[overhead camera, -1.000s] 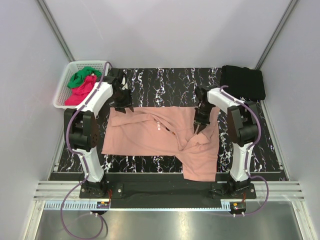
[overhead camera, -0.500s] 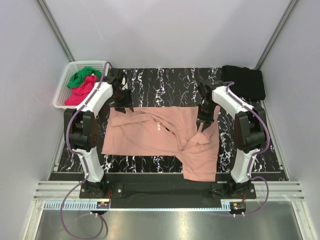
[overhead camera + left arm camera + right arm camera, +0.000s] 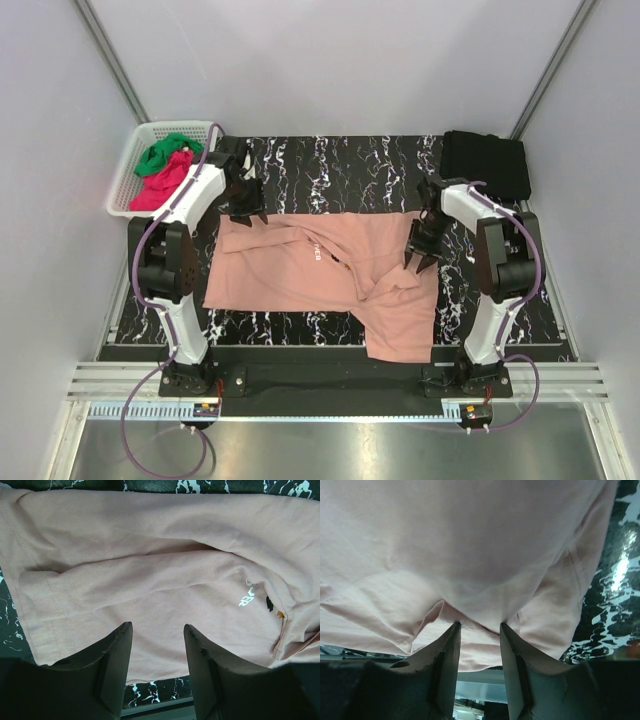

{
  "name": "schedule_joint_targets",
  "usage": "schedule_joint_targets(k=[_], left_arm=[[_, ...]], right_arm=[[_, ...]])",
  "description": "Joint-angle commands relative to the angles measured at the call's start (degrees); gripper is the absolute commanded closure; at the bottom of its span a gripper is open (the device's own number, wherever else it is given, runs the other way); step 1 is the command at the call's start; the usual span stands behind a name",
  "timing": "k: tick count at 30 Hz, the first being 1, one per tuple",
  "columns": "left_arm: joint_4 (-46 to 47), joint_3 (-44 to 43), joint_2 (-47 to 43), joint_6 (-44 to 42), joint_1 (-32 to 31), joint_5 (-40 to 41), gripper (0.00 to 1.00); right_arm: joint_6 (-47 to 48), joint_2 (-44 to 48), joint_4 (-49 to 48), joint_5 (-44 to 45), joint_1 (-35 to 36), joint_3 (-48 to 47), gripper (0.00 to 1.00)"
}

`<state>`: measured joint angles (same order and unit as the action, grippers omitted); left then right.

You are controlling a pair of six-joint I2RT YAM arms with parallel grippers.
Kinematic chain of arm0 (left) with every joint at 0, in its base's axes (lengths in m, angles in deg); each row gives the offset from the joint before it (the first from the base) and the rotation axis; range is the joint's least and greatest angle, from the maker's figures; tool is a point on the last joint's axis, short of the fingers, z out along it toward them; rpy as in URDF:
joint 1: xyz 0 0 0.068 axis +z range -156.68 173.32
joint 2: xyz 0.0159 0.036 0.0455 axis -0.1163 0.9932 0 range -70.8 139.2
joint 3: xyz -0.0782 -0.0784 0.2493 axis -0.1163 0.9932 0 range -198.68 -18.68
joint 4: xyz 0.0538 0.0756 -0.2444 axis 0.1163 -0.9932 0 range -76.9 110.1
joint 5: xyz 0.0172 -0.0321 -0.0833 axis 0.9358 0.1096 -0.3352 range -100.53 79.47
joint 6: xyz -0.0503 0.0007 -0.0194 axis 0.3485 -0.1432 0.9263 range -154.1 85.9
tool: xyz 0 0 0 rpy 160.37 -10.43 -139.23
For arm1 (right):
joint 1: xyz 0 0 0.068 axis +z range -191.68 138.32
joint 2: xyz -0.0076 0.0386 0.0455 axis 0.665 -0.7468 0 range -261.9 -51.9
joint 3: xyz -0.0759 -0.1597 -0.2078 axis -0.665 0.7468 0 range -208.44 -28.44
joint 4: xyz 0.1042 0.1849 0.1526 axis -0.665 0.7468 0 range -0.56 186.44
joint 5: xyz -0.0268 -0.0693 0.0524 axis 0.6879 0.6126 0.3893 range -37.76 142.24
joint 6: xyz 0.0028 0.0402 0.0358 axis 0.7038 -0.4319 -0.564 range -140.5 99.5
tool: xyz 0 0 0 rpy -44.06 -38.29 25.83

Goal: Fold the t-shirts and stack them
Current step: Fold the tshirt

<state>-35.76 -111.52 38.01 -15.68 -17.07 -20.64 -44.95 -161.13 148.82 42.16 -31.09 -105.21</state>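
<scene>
The salmon-pink t-shirt [image 3: 320, 265] is laid rumpled on the surface [image 3: 330, 165], one part hung over the near edge, flattening before folding is judged in hand, and with the left hand [image 3: 250, 217] and right hand [image 3: 417, 264] seen parted and empty on it, fresh edge grips are needed next.

The gap between the left gripper's [image 3: 156, 626] fingers is unobstructed, with the salmon t-shirt [image 3: 320, 265] spread beneath. A cloth fold is bunched at the right gripper's [image 3: 480, 625] fingertips. Beyond both pairs of fingers bare marble table [image 3: 340, 165] is seen; outward of them a basket [image 3: 120, 190] and a black t-shirt [image 3: 487, 163] are set.
</scene>
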Motion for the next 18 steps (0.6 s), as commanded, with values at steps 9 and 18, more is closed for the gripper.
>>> schedule_joint_targets(k=[9, 18], left_arm=[[0.5, -0.8, 0.1, -0.8, 0.0, 0.1, 0.50], [0.5, -1.6, 0.9, -0.7, 0.0, 0.4, 0.50]], right_arm=[[5.6, 3.4, -9.2, -10.2, -4.3, 4.4, 0.53], [5.5, 8.0, -4.6, -11.2, -4.4, 3.9, 0.53]])
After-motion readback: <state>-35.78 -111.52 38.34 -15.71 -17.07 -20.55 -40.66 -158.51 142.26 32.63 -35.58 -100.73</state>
